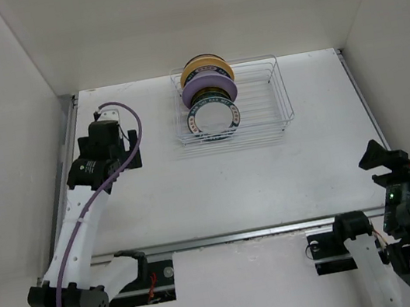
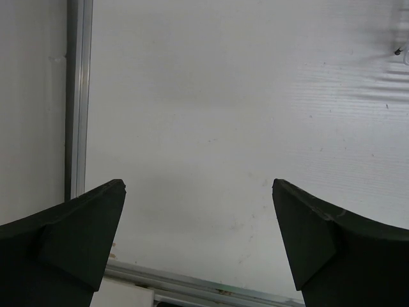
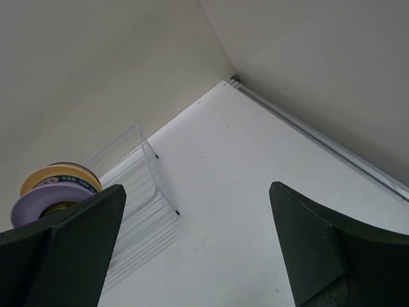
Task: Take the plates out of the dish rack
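plates [image 1: 209,94] on edge in left end of dish rack [image 1: 264,104], far-centre table [image 1: 196,194] | row runs far-to-near, faces toward arms | left pincer [image 2: 198,183] wide open, empty, nearer, rack to its right | right pincer [image 3: 197,187] wide open, empty, well apart

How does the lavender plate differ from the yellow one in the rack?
The lavender plate is plain purple; the yellow plate is plain tan-yellow. The lavender plate stands further forward, the yellow plate behind it. Both stand on edge at the dish rack's left end.
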### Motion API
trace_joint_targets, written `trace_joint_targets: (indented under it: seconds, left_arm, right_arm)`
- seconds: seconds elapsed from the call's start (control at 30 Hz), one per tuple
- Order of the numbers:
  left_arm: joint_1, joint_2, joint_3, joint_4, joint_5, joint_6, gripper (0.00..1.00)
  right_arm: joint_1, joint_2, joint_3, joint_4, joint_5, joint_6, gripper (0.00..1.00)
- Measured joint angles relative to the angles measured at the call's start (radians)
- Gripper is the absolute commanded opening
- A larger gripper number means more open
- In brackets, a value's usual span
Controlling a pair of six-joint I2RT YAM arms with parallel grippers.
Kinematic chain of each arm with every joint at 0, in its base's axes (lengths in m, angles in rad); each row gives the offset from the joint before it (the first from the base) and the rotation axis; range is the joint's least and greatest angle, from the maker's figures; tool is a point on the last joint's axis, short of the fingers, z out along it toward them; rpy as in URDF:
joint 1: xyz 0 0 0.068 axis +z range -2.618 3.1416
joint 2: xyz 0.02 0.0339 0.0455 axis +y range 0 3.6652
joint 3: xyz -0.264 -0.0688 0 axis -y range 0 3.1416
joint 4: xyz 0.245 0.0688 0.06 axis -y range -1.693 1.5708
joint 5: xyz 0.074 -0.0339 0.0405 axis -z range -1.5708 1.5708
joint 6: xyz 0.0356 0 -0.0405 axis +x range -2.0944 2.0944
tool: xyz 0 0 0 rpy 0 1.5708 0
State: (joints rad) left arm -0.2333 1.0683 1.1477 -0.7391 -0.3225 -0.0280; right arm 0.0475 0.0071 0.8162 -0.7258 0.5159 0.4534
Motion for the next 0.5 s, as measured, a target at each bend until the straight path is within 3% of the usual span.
trace_joint_targets:
  seconds: [0.4, 0.5]
  left_arm:
    - [0.006, -0.004, 0.003, -0.022, 0.022, -0.026, 1.00]
    - [0.006, 0.001, 0.020, -0.036, 0.058, -0.006, 1.00]
  right_arm:
    - [0.000, 0.003, 0.002, 0.007, -0.031, -0.013, 1.00]
    - [0.000, 0.084, 0.059, 0.024, -0.084, -0.024, 1.00]
